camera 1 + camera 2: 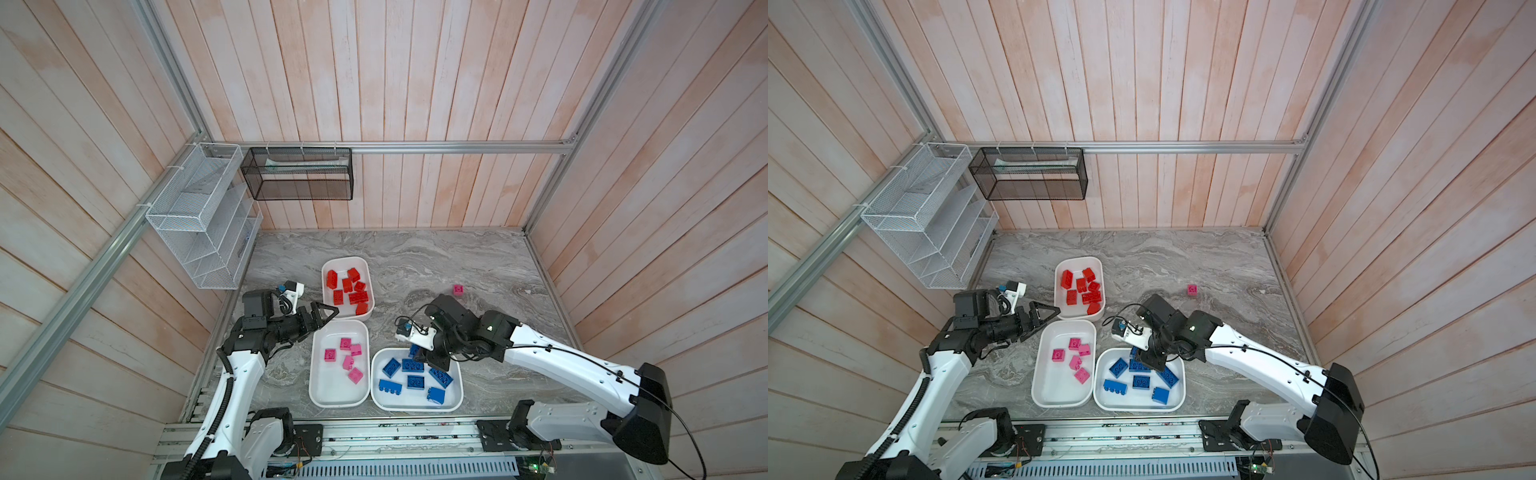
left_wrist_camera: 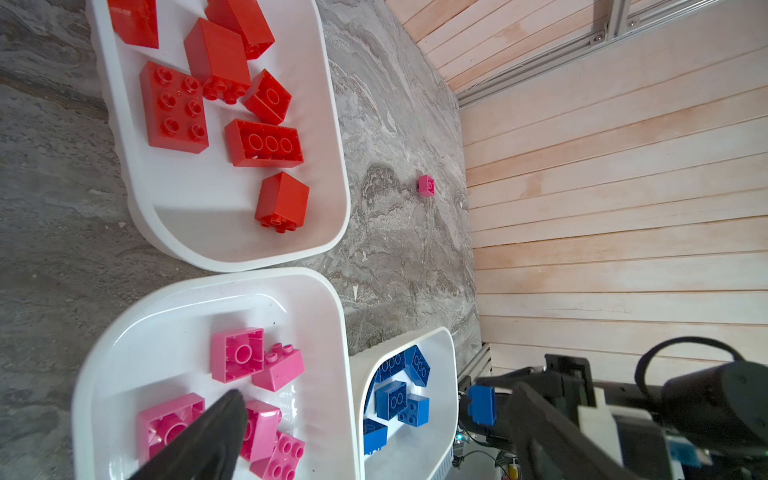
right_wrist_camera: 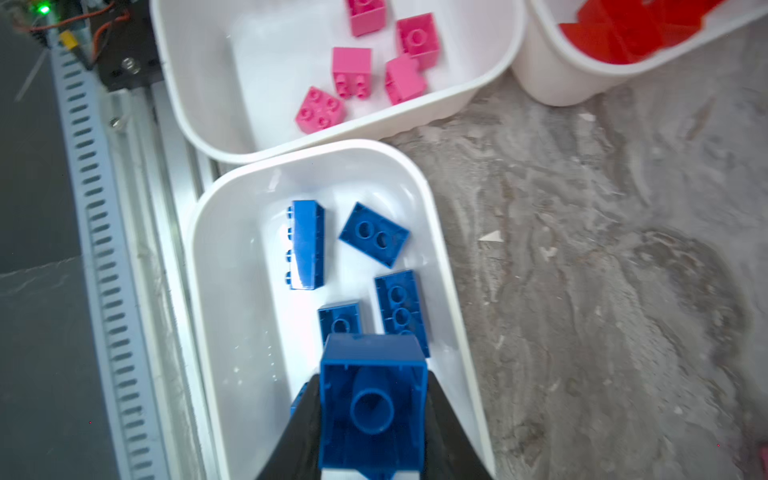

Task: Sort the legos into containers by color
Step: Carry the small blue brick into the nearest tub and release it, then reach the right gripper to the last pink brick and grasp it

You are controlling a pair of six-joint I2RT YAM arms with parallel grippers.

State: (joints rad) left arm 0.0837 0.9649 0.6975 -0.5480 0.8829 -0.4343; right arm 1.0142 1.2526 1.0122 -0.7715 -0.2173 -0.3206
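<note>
Nearest the robot's base rail, two shallow white plastic tubs side by side on the grey marbled counter [image 1: 490, 266]. In the right-hand tub [image 1: 456, 399], chunky blue plastic bricks [image 1: 414, 382], square and oblong, scattered flat and on edge. Above that tub's far end, the right pincer [image 3: 372, 409], clenched on a square blue studded brick [image 3: 372, 399], hollow underside turned to the wrist camera, black fingers [image 3: 444, 432] pressed on two opposite sides. In the left wrist view, the same brick [image 2: 482, 405] held clear of the tub's rim, not touching the bricks below. In the left-hand tub [image 1: 328, 395], five pink plastic bricks [image 1: 348, 362], clustered toward its right side, some touching.

Further back on the left, the left pincer [image 1: 326, 316], released, jaws spread wide and holding nothing, hovering over the gap where the pink tub's far corner meets the near corner of the third white tub [image 1: 332, 266]. In that third tub, red plastic bricks [image 1: 348, 286], several leaning against each other.

Farther out on the right of the counter, one small pink square brick [image 1: 458, 289], alone, outside every tub, well apart from both pincers; visible also in the other top view [image 1: 1192, 289] and the left wrist view [image 2: 426, 185].
</note>
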